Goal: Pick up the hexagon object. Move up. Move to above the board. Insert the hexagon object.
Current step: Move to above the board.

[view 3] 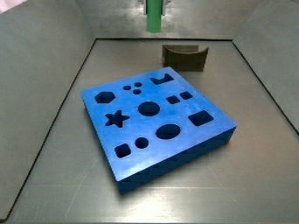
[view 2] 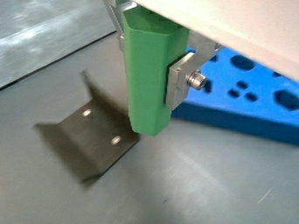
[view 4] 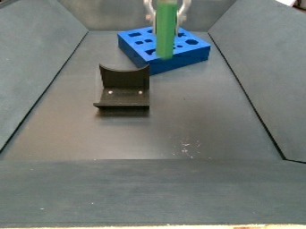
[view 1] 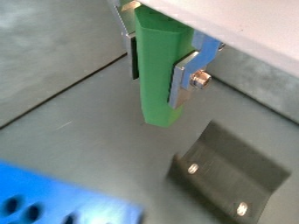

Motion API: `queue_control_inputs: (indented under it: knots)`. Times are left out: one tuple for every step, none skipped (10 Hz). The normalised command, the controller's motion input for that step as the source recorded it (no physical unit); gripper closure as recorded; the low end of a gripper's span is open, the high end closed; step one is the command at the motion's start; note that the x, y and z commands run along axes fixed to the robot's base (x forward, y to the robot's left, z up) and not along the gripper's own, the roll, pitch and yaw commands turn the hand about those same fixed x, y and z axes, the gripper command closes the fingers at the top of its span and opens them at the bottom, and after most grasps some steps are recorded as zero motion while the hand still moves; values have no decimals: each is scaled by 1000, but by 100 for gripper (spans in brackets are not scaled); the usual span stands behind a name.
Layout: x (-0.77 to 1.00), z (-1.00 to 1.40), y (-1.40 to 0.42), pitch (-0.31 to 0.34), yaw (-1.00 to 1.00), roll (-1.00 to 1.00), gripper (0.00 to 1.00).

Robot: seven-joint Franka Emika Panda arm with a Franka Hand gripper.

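Gripping the hexagon object (view 1: 160,77) between its silver fingers (view 1: 187,77), the gripper (view 1: 162,61) holds the green peg upright and clear of the grey floor (view 1: 70,131); both wrist views show the peg's lower end hanging free, with the plates pressed against opposite faces. In a side view, going left to right, the board (view 3: 176,149) lies on the floor with its cut-out holes facing up, and the fixture (view 3: 184,56) stands just behind its far corner. The peg (view 3: 153,15) hangs above the floor beyond both, near the fixture; the gripper itself is mostly cropped there, so its outline is hard to judge. In a side view the peg (view 4: 165,31) appears in front of the board (view 4: 191,49).
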Motion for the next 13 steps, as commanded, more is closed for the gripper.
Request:
queue_control_inputs:
  knots:
    - [-73,654,-1000,211,-45,49,100]
    - [-77,668,-1000,150,-19,59,100]
    - [-76,665,-1000,117,-9,29,100]
    - [-69,675,-1000,85,2,18,100]
    - [-67,676,-1000,83,9,19,100]
    - [-53,679,-1000,90,8,14,100]
    - [-44,677,-1000,98,7,5,100]
    - [-23,676,-1000,112,11,36,100]
    - [12,670,-1000,128,12,44,100]
    - [68,398,-623,154,11,75,100]
    - [98,228,-400,175,13,70,100]
    - [105,120,-231,181,12,68,100]
    - [102,90,-183,183,11,70,100]
